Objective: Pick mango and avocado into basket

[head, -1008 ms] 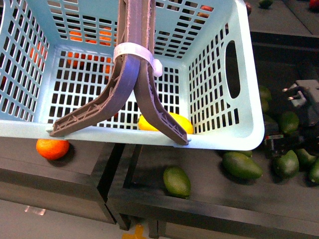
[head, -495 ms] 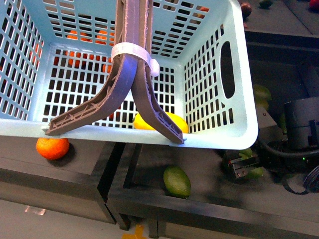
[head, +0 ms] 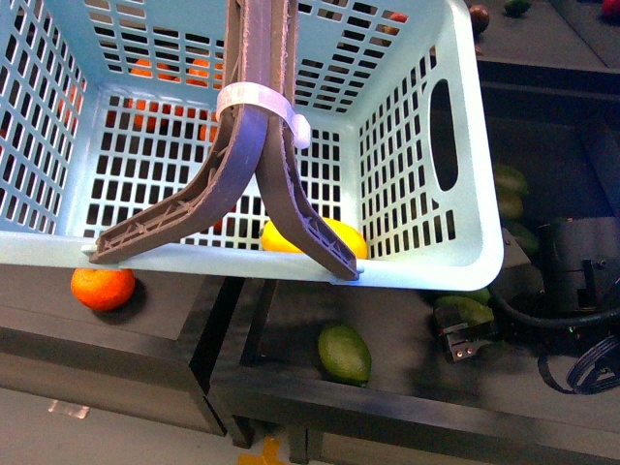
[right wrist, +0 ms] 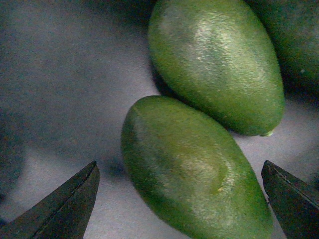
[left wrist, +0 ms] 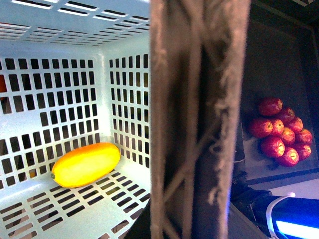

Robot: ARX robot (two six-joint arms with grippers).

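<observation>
Your right gripper [head: 460, 341] sat low beside the basket [head: 426, 263], jaws spread wide. The avocado [right wrist: 189, 174] lay on the dark surface [right wrist: 60, 74] with one fingertip on either side, and it touched a second green fruit [right wrist: 219, 64] next to it. The mango [head: 334, 235] lay on the basket floor in the near right corner, behind the brown-grey handles [head: 262, 116]. You couldn't tell the left gripper's state: its fingers didn't show, and its wrist view gave a handle up close, the mango and some red fruits.
</observation>
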